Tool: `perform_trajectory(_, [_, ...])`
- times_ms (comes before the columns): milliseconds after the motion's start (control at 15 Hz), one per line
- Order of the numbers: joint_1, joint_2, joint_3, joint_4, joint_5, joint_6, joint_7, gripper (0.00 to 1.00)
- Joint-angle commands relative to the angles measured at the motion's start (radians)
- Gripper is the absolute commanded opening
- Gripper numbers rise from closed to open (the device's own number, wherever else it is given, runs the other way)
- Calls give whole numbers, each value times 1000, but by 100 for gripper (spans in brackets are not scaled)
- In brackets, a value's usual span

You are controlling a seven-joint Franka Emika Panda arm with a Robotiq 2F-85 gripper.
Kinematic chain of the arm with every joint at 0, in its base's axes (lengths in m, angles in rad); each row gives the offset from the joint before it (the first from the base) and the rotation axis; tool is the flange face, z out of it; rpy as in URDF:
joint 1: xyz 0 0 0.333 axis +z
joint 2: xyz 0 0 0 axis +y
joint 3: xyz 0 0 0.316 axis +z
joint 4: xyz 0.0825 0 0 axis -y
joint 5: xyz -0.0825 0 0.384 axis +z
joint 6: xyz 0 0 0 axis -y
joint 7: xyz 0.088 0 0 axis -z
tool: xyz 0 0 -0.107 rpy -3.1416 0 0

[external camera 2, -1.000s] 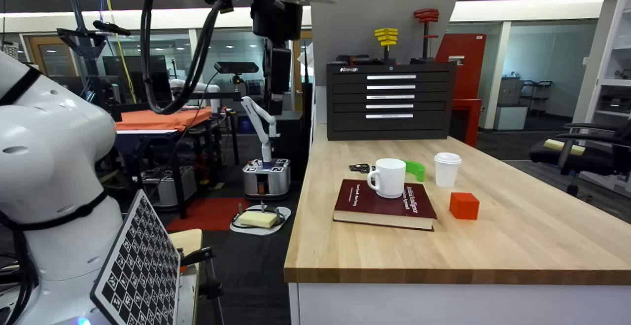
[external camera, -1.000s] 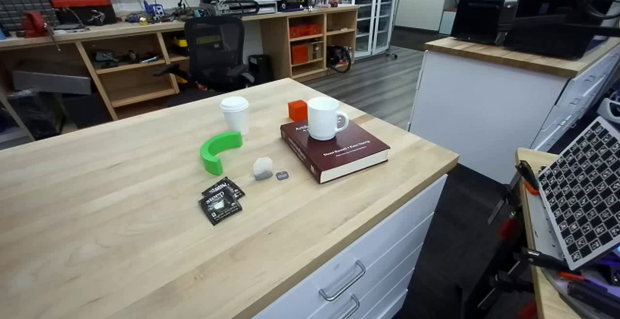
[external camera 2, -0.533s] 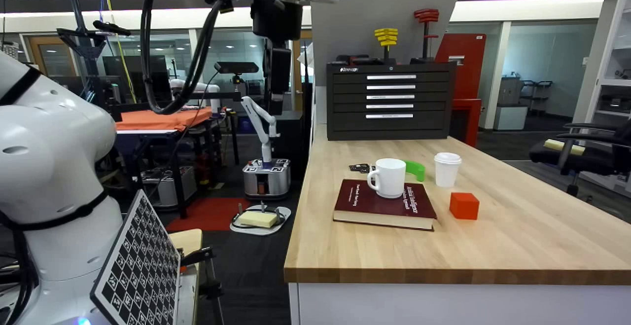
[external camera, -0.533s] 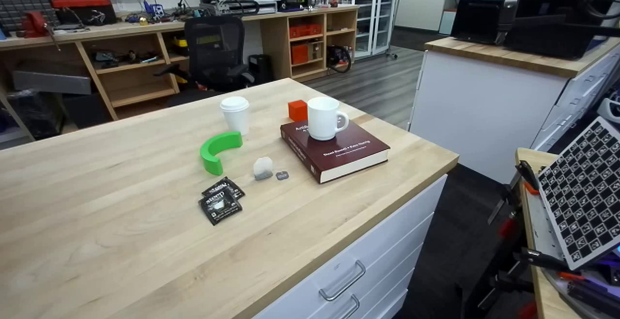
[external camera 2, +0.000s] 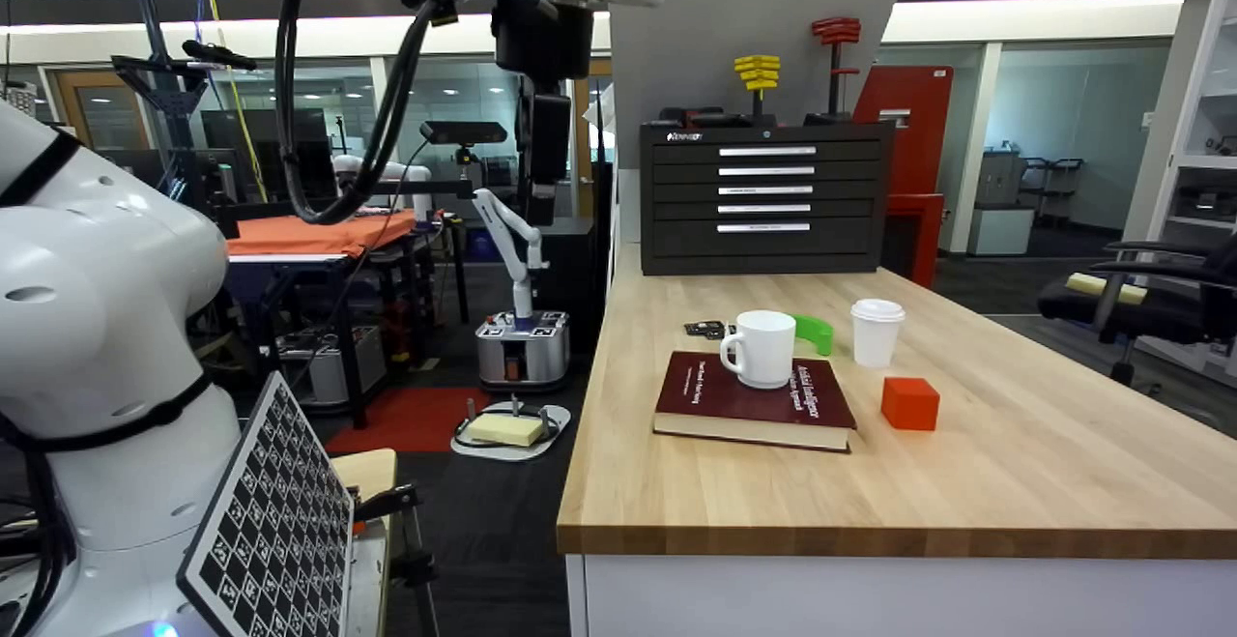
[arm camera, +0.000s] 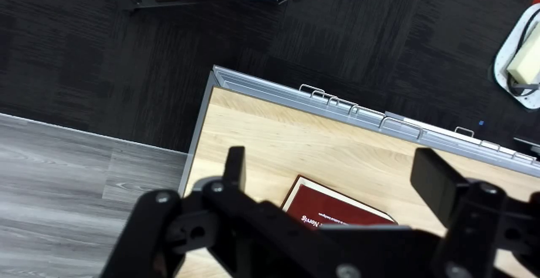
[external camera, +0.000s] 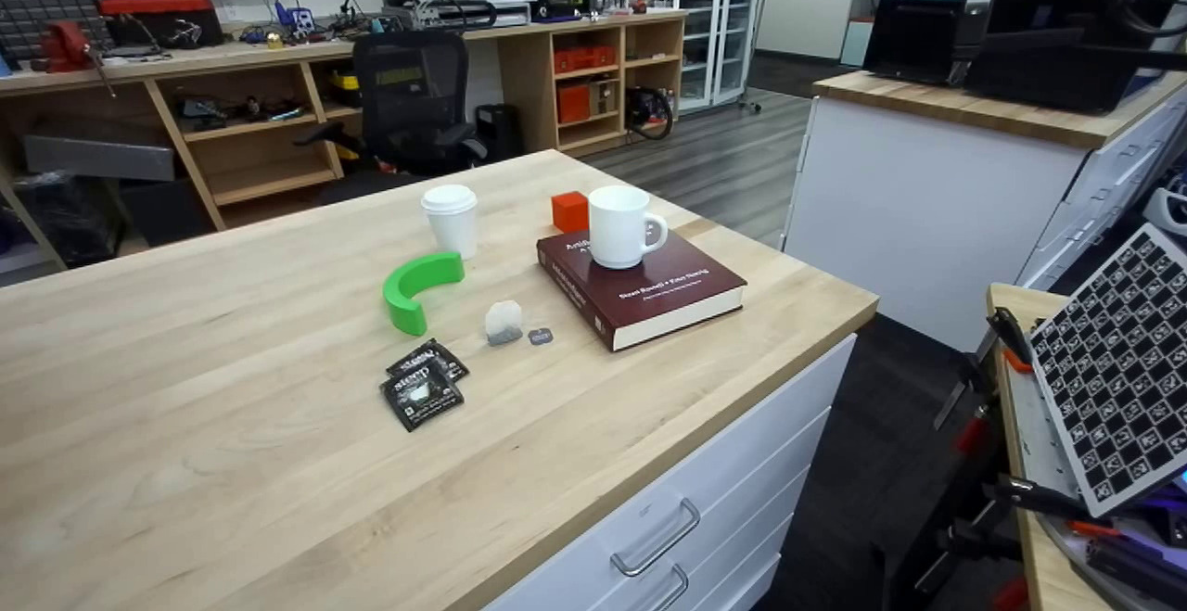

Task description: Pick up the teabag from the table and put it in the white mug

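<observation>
The teabag (external camera: pixel 504 324), a small whitish pouch with a small dark tag (external camera: pixel 541 337), lies on the wooden table left of the book in an exterior view. The white mug (external camera: pixel 616 231) stands upright on the maroon book (external camera: pixel 663 288), its handle to the right; it also shows in an exterior view (external camera 2: pixel 766 352). My gripper (arm camera: pixel 330 160) is open with nothing between its fingers, seen in the wrist view and both exterior views. It is high above the table, with part of the book (arm camera: pixel 333 210) below it. Teabag and mug do not show in the wrist view.
Near the teabag lie black packets (external camera: pixel 423 384) and a green curved piece (external camera: pixel 408 286). A white lidded cup (external camera: pixel 452 220) and an orange cube (external camera: pixel 569 211) stand farther back. A dark tool chest (external camera 2: pixel 763 197) stands at the table's far end.
</observation>
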Motion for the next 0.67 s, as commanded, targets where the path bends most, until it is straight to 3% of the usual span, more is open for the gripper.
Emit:
perform_trajectory(0, [-24,10,24,5,15,-10,-19,100])
perform_trajectory(600, [65,162,123,5,81,71,-155,100])
